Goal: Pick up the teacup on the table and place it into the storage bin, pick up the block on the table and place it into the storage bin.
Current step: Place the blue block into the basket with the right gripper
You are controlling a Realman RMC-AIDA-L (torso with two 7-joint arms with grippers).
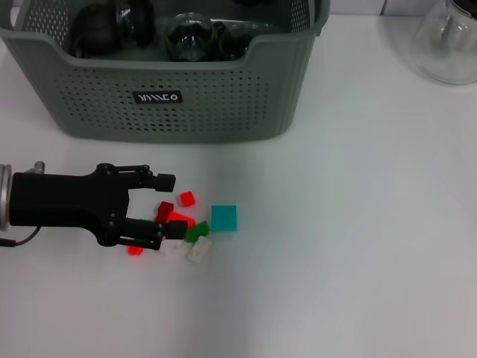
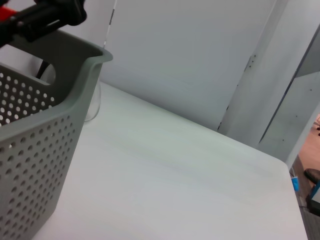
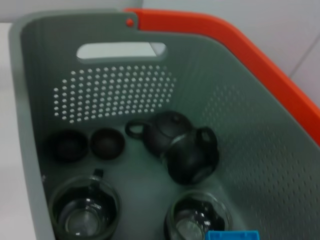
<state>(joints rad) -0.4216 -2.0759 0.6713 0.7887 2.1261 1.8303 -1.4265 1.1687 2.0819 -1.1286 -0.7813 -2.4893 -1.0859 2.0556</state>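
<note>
While the left gripper point(image 1: 165, 212) lies low over the white table point(image 1: 350, 224), reaching in from the left edge of the head view, its two black fingers point(image 1: 156, 179) are spread apart and hold nothing. Between and just past the fingertips there is a small pile of blocks point(image 1: 186, 227): red ones, a dark red one, a green one and two white ones, close together and partly touching. A teal block point(image 1: 223, 218) lies just beside the pile, on the side away from the gripper. One red piece point(image 1: 135, 250) shows under the lower finger.

The bin point(image 1: 186, 97) stands on the table behind the blocks, well apart from them, with its black label point(image 1: 156, 97) facing the robot. Inside it, the right wrist view shows a dark teapot point(image 3: 175, 142), two small dark cups point(image 3: 85, 145), and two glass cups point(image 3: 85, 210) nearer the camera. A blue block point(image 3: 232, 235) shows at the lower edge of that view, over the bin; I cannot tell whether the right gripper holds it, and its fingers are not seen. An orange edge point(image 3: 240, 45) runs behind the bin wall there.

A glass vessel point(image 1: 447, 45) stands on the table beside the bin, at the far right of the head view.
</note>
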